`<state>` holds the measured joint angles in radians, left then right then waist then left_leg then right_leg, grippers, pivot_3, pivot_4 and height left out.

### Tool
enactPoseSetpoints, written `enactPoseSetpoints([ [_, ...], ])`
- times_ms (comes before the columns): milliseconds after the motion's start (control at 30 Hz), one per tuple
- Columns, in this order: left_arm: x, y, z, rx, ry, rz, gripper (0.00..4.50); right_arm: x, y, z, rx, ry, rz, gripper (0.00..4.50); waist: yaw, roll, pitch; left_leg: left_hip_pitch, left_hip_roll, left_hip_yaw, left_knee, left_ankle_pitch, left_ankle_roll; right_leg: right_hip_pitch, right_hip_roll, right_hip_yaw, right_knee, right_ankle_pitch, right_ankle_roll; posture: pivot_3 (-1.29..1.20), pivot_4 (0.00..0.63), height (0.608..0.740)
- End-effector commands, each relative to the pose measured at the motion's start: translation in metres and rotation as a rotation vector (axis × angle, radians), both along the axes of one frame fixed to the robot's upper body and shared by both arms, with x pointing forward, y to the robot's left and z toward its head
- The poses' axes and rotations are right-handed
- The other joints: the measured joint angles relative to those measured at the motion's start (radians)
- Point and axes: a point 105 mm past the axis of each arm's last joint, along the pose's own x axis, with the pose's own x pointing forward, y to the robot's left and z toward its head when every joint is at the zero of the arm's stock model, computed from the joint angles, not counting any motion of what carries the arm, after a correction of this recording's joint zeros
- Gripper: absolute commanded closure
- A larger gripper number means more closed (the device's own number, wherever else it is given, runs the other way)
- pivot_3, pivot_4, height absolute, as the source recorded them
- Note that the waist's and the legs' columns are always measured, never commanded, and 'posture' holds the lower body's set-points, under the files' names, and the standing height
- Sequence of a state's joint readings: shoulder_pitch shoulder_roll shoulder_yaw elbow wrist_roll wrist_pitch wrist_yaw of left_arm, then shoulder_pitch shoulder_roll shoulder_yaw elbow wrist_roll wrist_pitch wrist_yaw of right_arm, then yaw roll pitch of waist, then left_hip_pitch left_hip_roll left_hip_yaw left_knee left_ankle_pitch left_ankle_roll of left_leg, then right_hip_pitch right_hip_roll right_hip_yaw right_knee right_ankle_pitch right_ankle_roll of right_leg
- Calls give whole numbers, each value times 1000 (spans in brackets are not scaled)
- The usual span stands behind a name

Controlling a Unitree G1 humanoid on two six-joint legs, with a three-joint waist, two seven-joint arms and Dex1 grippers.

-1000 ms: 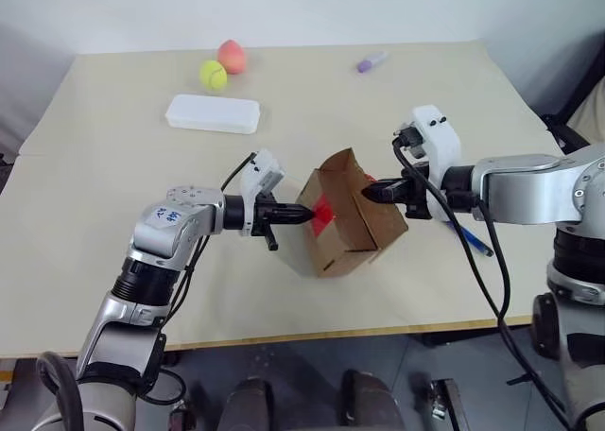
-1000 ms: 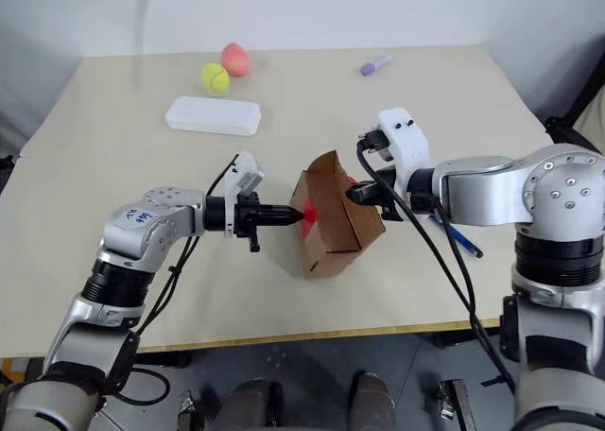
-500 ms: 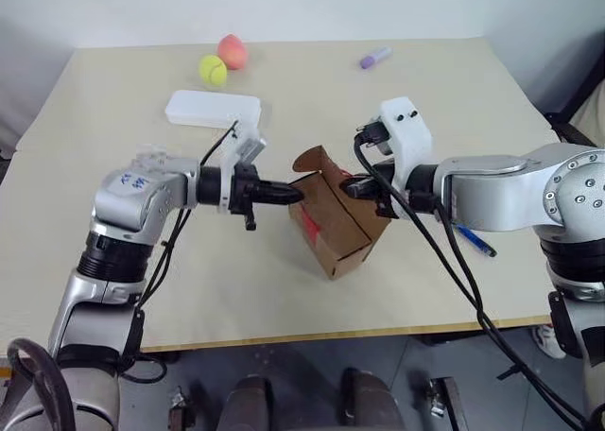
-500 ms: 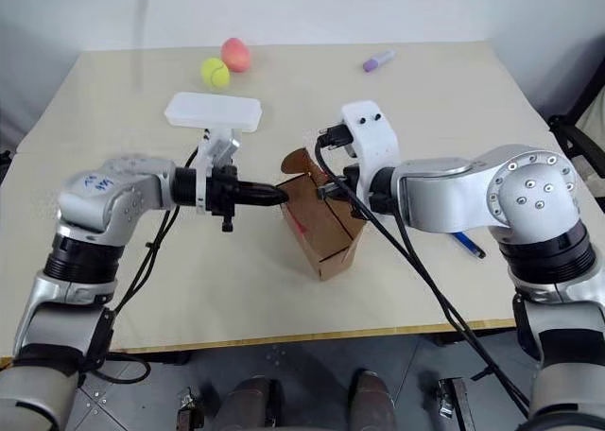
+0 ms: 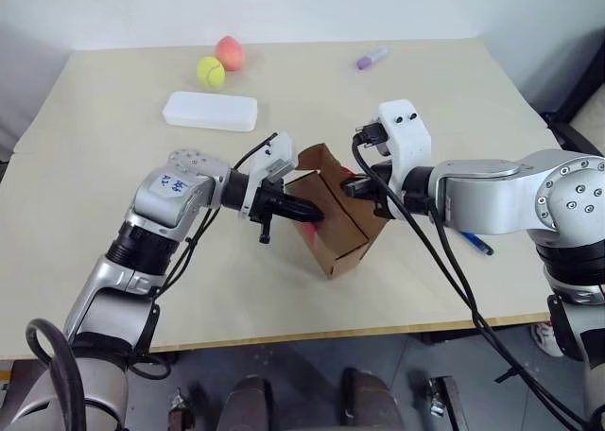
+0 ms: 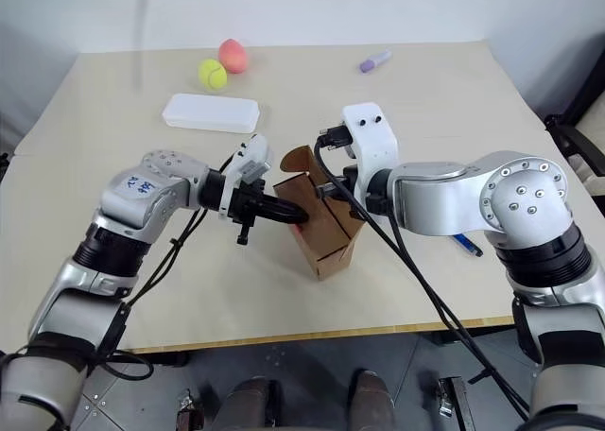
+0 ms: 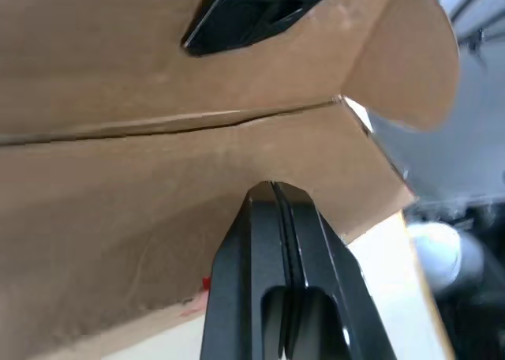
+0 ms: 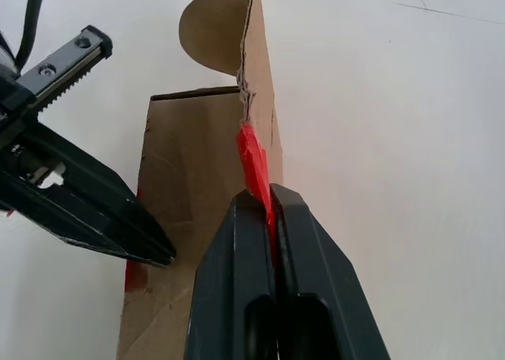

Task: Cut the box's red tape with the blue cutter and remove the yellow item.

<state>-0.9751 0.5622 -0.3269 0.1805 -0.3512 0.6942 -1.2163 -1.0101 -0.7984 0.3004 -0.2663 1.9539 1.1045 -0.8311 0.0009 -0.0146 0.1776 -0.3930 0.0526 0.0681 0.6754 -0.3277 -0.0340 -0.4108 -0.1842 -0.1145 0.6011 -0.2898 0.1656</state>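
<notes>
Currently I see the small brown cardboard box [image 5: 331, 214] tilted mid-table between both arms: closed right gripper [image 8: 264, 210] pinches its red-taped flap edge, closed left gripper [image 5: 304, 211] presses the opposite side.

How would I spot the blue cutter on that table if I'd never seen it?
Start at the brown box that stands tilted mid-table. Look past it toward the table's right edge, beside the robot's right arm: a thin blue pen-shaped stick, the blue cutter, lies flat there. The purple marker at the far edge is shorter and stubbier.
</notes>
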Motion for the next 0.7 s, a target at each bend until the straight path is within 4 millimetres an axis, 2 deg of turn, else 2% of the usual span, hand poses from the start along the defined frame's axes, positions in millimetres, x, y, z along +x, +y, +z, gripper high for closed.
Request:
enactPoseSetpoints([
  [33,6,13,-18,119,-21,3,4500,-4,0,-1,-16,2,15,4465,0,0,0,0,0,0,0,0,0,0,0,0,0,0,0,0,150,740],
  [233,5,30,-30,209,-22,-16,4500,0,-9,10,12,-24,-18,4465,0,0,0,1,0,0,1,0,0,0,0,0,2,0,0,0,150,740],
  [467,-3,43,-35,218,10,2,4500,6,-25,17,7,-35,-77,4465,0,0,0,1,1,0,6,0,1,1,0,1,4,1,-1,0,150,740],
  [600,-9,45,-39,212,28,16,4500,10,-35,14,-16,-11,-111,4465,3,0,0,1,1,0,6,0,1,1,0,2,5,1,-2,0,150,740],
  [700,-10,42,-42,197,31,28,4500,13,-43,2,-36,36,-138,4465,19,0,0,1,1,0,7,-1,1,2,0,2,5,1,-2,0,150,740],
])
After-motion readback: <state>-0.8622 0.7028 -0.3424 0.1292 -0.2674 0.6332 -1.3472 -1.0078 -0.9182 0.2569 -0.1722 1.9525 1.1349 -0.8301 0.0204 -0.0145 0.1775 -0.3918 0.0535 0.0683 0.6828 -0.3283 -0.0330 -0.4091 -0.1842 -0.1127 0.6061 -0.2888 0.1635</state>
